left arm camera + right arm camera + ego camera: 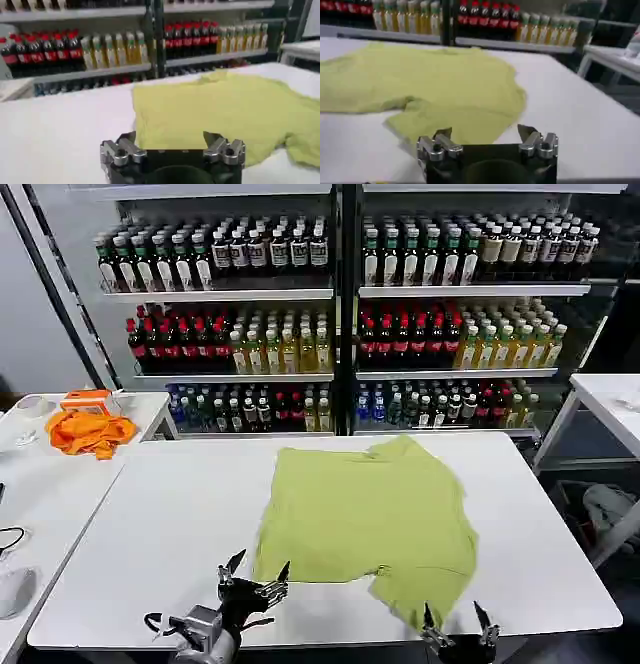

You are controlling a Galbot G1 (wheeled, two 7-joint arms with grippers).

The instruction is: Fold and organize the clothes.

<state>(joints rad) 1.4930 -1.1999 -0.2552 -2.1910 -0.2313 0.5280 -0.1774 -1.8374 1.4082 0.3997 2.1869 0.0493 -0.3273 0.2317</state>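
Note:
A lime-green T-shirt [367,512] lies spread on the white table [170,514], a little rumpled, with one sleeve reaching the near edge. My left gripper [256,569] hovers open at the shirt's near left corner, holding nothing. The right gripper [458,618] is open too, just past the table's front edge near the shirt's near right sleeve. In the left wrist view the shirt [225,110] lies right ahead of the open gripper [170,137]. The right wrist view has the sleeve [445,120] just in front of that open gripper [484,134].
An orange cloth [90,431] lies on a side table [40,484] at the left. Shelves of bottles [340,324] stand behind the table. Another white table [610,399] is at the right. Bare tabletop lies left and right of the shirt.

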